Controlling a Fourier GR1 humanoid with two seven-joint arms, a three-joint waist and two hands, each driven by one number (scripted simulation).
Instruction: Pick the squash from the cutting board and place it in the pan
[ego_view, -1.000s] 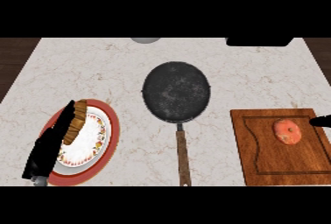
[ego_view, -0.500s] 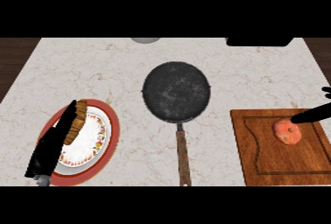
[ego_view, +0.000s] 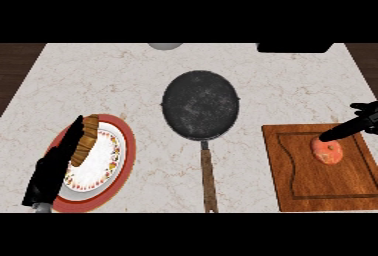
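Note:
The squash (ego_view: 328, 151), a small orange-pink lump, lies on the wooden cutting board (ego_view: 310, 187) at the right. My right hand (ego_view: 353, 126) comes in from the right edge, open, and one straight finger slants down-left to the squash's upper edge. The black pan (ego_view: 201, 105) sits at the counter's middle with nothing in it, its brown handle (ego_view: 208, 175) pointing toward me. My left hand (ego_view: 50, 172) rests open over the left rim of a plate at the lower left.
A red-rimmed white plate (ego_view: 111, 165) holds a brown piece of food (ego_view: 88, 140) at the left. A white bowl (ego_view: 165, 46) and a black object (ego_view: 293, 47) stand at the counter's far edge. Bare marble separates the pan and the board.
My right hand has come further in from the right edge, and its finger now stretches down-left to the squash's top. The squash, the pan and my left hand have not moved.

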